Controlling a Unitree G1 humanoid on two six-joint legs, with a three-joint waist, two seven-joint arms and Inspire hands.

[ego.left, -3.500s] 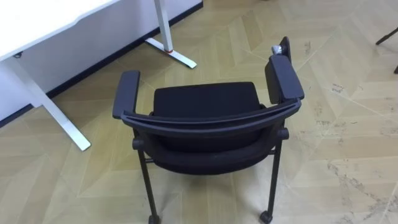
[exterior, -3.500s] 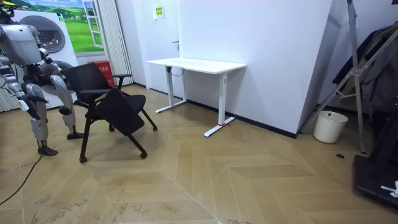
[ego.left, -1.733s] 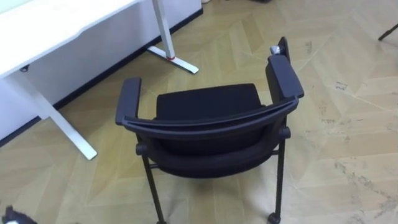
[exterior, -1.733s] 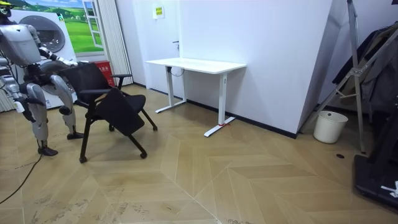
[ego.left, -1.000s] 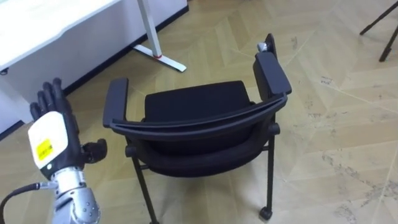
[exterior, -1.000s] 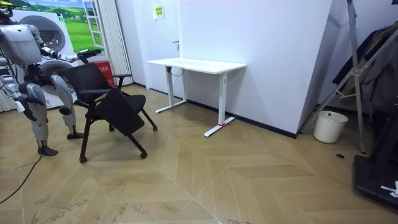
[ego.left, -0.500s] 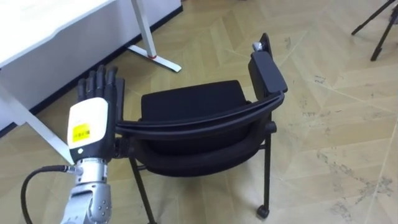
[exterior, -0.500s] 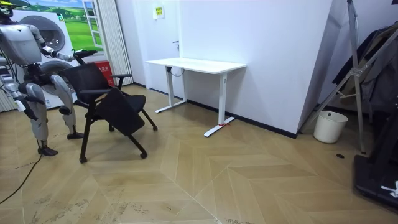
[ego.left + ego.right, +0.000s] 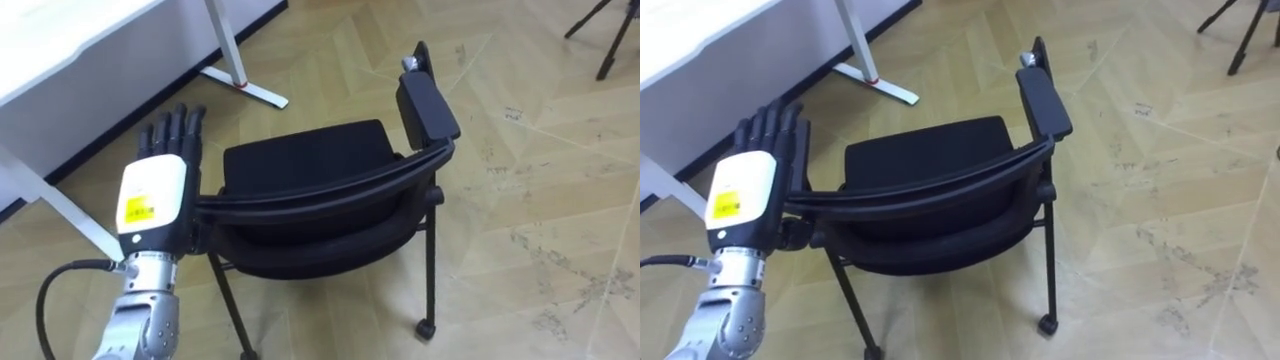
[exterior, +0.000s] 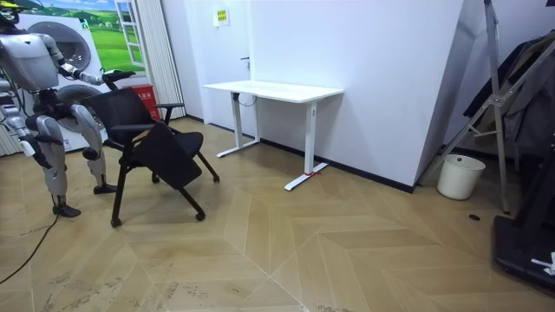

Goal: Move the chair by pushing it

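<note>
We judged the step in hand to be setting the left hand [image 9: 152, 195] on the chair [image 9: 300, 165] before the push. To do it well, we would have settled the palm squarely at the left end of the backrest [image 9: 330, 192]. We would then have pressed steadily toward twelve o'clock, so the chair rolled straight and did not swing toward the white desk [image 9: 60, 40] at ten o'clock.

The chair stood mid-view, its seat facing away from the robot. The left hand was at its nine o'clock, fingers straight and gripping nothing. It seemed to lie over the left armrest, though we could not tell whether the palm touched. The right hand [image 10: 29, 145] hung by the robot's side.
</note>
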